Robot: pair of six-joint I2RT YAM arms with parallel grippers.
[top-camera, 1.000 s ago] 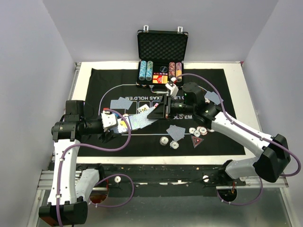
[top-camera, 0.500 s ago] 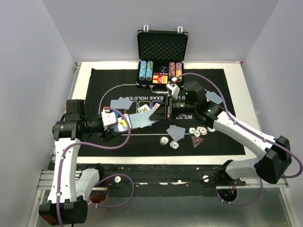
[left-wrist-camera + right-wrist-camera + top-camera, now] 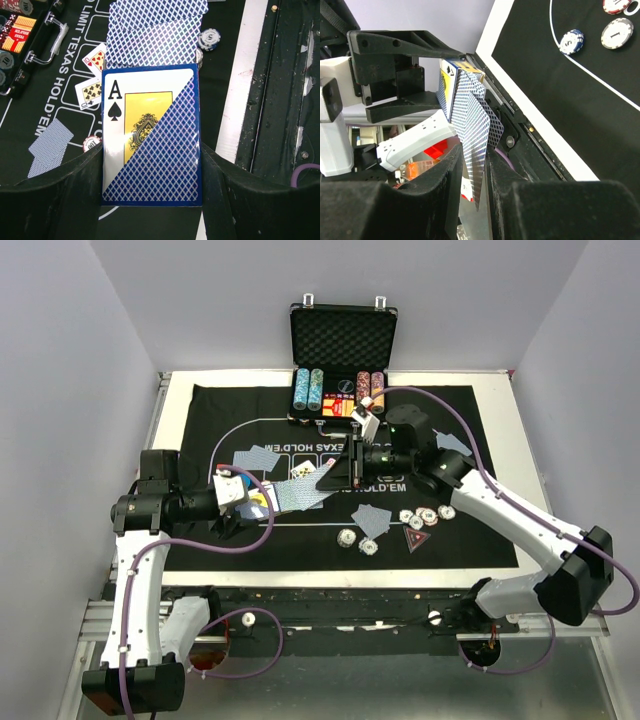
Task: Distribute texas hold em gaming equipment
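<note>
My left gripper (image 3: 260,502) (image 3: 150,150) is shut on a blue card box (image 3: 150,145) printed with the ace of spades. A fan of blue-backed playing cards (image 3: 300,495) (image 3: 160,35) (image 3: 475,120) sticks out of the box toward my right gripper (image 3: 338,478) (image 3: 474,150). That gripper is part open around the fan's far end, above the mat's middle. Striped poker chips (image 3: 428,515) (image 3: 571,41) and a red triangular marker (image 3: 414,538) lie on the mat at the front right. Face-down cards lie at the left (image 3: 256,457), the front (image 3: 372,520) and the right (image 3: 452,444).
The black mat (image 3: 250,400) covers most of the white table. The open black case (image 3: 343,340) with chip rows stands at the back centre. Two face-up cards (image 3: 95,75) lie near the mat's middle. The table's front rail (image 3: 330,600) runs below the mat.
The right gripper has closed a little on the cards and edged slightly back and right with them. The left arm still holds the box in the same place.
</note>
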